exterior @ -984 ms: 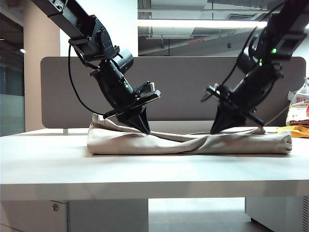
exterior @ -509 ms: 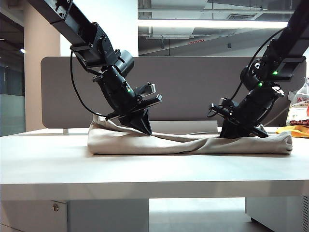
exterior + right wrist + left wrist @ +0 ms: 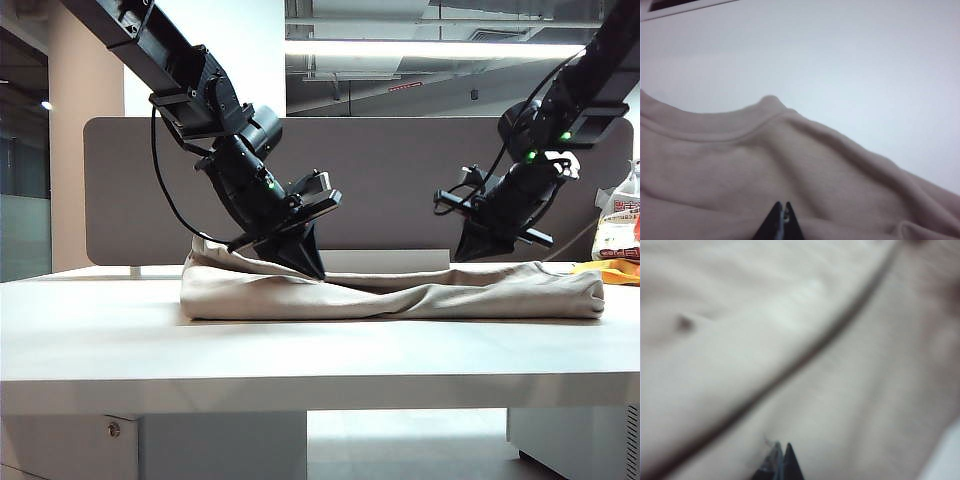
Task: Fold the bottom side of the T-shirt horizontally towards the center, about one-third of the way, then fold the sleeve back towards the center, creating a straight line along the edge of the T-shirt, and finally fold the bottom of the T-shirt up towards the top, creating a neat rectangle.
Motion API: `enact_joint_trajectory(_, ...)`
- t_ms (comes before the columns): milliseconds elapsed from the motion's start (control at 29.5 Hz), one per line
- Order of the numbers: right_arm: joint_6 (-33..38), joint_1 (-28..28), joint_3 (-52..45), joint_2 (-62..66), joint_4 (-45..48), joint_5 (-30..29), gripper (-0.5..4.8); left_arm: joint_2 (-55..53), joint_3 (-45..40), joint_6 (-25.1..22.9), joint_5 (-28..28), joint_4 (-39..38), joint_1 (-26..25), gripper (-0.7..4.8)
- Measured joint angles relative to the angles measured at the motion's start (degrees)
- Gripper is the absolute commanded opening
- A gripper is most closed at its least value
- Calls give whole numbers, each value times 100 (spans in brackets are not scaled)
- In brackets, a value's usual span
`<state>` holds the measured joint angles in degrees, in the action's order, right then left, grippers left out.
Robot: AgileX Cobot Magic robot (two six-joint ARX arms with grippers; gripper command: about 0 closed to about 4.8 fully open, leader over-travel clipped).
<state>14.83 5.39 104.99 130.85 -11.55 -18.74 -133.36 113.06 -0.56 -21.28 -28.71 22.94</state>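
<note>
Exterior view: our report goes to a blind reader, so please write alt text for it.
A beige T-shirt lies bunched along a white table. The left tool, shut, presses into it; the right tool, shut, hangs just above it.

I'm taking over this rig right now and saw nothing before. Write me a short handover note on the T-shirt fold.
Left gripper: shut, tip down on the T-shirt left of its middle; it pinches no cloth.
Right gripper: shut, empty, hanging above the shirt's right part, clear of it.
T-shirt: a long low bundle across the white table, one layer lying over another.
Done: a lengthwise fold seems in place.
Left: sleeve state hidden from here; check it, then fold the bottom up to the top.
</note>
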Motion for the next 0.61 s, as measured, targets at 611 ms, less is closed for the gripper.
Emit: enact_joint_trajectory(611, -81, 422, 789, -2, -1368, -1556, -2, -612, 894, 39, 599, 1220, -424, -6)
